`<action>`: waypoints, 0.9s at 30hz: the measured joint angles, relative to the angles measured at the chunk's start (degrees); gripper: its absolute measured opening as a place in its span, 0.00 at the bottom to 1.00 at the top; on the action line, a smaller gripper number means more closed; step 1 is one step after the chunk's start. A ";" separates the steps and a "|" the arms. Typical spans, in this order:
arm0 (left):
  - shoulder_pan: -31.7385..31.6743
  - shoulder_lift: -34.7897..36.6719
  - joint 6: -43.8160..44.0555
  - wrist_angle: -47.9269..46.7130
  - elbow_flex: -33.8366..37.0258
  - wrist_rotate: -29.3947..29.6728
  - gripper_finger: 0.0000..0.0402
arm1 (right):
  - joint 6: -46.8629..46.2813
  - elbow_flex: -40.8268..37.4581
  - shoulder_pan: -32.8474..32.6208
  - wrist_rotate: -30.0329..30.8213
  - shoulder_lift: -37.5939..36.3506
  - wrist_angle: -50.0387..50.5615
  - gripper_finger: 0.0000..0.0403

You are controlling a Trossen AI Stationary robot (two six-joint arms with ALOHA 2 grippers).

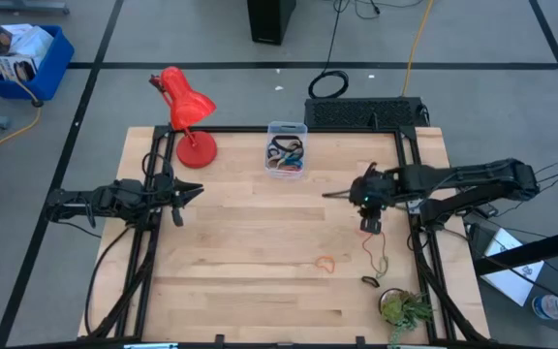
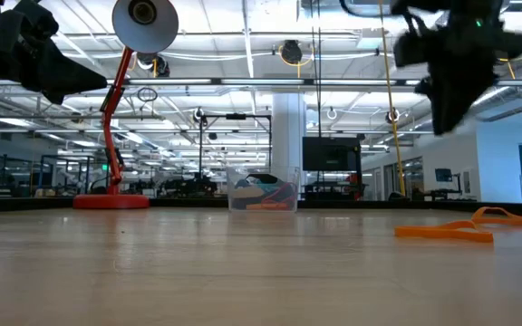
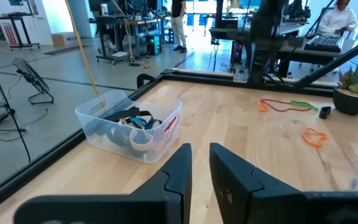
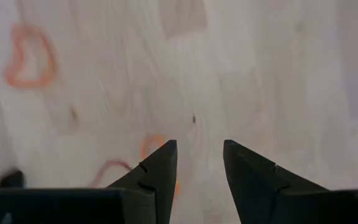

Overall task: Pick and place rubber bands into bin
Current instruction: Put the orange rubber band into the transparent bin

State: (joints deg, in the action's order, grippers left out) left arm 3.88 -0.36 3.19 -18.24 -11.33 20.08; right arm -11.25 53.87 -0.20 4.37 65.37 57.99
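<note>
Nearest the low camera: orange rubber band (image 2: 444, 233) flat on the wooden table (image 1: 260, 271), right side, nothing touching it. In high view same orange loop (image 1: 326, 263) sits right of centre on bare wood. Further right, a thin orange and green band pair (image 1: 376, 254) stretched out, plus a small dark band (image 1: 370, 281) near the potted plant (image 1: 405, 310) at the table's right front corner. Clear bin (image 1: 286, 148) at the back middle edge, just right of the red desk lamp (image 1: 187, 111), already holding several bands (dark, blue, orange, tangled together; exact count not readable). Right gripper (image 4: 197, 155) raised above the table on the right side, pointing down at the wood, fingers parted with a clear gap, nothing between them; orange loops visible on the wood beneath. Left gripper (image 3: 199, 163) off the table surface at the left side, aimed toward the bin, fingers narrow with only a slim gap, empty. Person (image 3: 337, 18) seated at a desk far behind the table in left wrist view.
</note>
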 joint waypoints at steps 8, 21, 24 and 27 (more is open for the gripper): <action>0.00 -0.01 0.02 0.00 0.00 0.00 0.16 | -1.10 -13.22 -2.39 -3.04 0.82 -7.97 0.31; 0.00 -0.01 -1.64 -0.02 0.00 0.01 0.16 | -7.04 -22.54 -2.55 -4.53 1.09 -18.63 0.31; 0.00 -0.01 -1.65 -0.01 0.00 0.00 0.16 | -7.01 -24.35 -2.55 -4.52 1.11 -20.83 0.31; 0.00 -0.02 -1.62 0.00 0.00 0.02 0.16 | -7.82 -25.57 -2.55 -4.35 0.93 -22.57 0.30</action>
State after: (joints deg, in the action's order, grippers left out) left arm 3.88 -0.38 1.56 -18.24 -11.33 20.10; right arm -19.06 28.30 -2.74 0.03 66.31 35.42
